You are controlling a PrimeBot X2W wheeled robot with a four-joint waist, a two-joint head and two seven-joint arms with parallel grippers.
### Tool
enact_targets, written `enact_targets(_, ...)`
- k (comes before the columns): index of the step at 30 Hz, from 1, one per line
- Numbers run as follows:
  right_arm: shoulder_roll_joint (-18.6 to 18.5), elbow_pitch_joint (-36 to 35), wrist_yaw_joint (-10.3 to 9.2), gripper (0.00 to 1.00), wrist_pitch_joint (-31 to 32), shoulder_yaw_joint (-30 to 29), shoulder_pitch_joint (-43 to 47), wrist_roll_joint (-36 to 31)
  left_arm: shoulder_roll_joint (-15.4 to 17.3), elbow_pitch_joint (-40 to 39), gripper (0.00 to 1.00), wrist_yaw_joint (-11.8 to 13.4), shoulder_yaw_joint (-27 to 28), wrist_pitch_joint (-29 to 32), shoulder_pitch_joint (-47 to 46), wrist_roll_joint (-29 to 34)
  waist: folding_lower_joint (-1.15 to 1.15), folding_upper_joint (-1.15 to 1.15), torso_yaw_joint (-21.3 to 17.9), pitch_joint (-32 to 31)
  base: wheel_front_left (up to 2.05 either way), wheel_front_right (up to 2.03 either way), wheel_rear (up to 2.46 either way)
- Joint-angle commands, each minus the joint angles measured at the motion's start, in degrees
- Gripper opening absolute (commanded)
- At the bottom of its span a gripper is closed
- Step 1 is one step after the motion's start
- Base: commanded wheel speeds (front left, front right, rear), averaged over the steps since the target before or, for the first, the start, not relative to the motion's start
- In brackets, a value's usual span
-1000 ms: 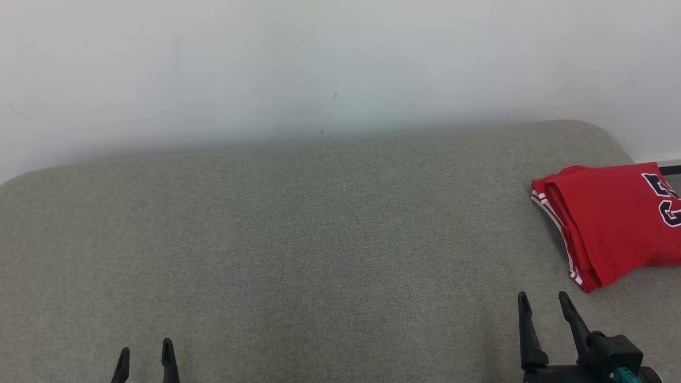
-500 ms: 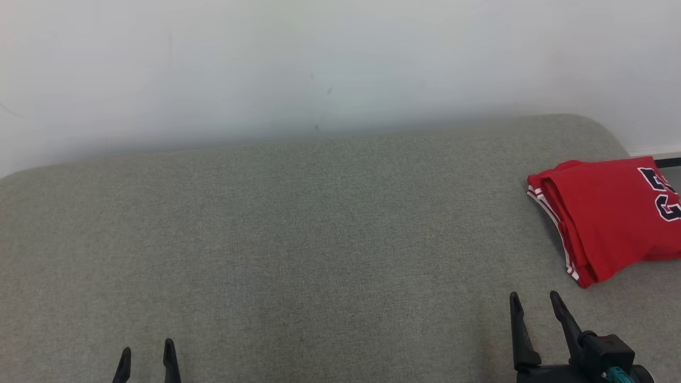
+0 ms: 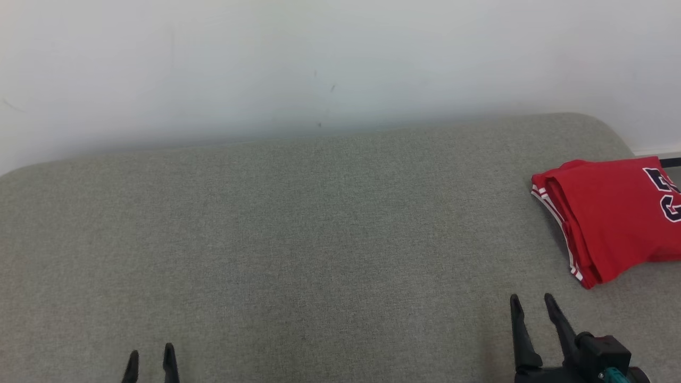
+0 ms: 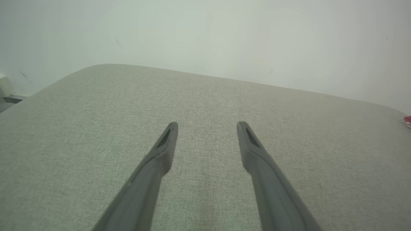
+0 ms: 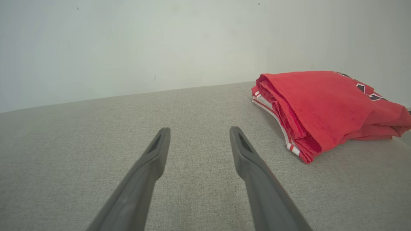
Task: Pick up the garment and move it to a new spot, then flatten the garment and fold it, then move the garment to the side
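Observation:
The garment (image 3: 612,213) is a red jersey with white-striped trim and dark lettering, folded into a flat bundle at the far right of the grey fabric surface (image 3: 319,239). The right wrist view has the garment (image 5: 321,106) ahead and to the right of my fingers. My right gripper (image 3: 532,306) stands open near the front right, short of the garment and apart from it, nothing between its fingers (image 5: 244,150). My left gripper (image 3: 150,357) is open at the lower left, far from the garment, over bare fabric (image 4: 205,96). A red sliver of the garment (image 4: 408,121) shows at the left wrist view's right edge.
A pale wall (image 3: 319,64) runs along the far edge of the surface. The surface's rounded right corner (image 3: 601,127) lies just behind the garment, with a dark bar (image 3: 669,162) past it.
The head camera shifted a little. Both grippers have drawn slightly lower in the head view. The garment has stayed in place.

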Motion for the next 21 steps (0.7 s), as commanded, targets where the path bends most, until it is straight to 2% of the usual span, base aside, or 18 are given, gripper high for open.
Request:
enact_targets(1,0.0,0.2,0.0,0.0,0.0,0.0,-0.1,0.1,0.0,0.1,0.0,0.0,0.0,0.1,-0.1,-0.1,0.0,0.0,0.0,0.0,0.0,0.0,0.0)
enact_targets(4,0.1,2.0,0.0,0.0,0.2,-0.1,0.8,0.1,-0.2,1.9,0.0,0.0,0.0,0.1,0.2,-0.1,0.0,0.0,0.0,0.0,0.0,0.0,0.0)
enact_targets(21,0.1,1.6,-0.02,0.0,4.7,-0.1,-1.0,20.7,-0.1,2.4,0.0,-0.8,0.8,5.2,-2.9,-18.4,0.0,0.0,0.6,0.0,0.0,0.0,0.0)
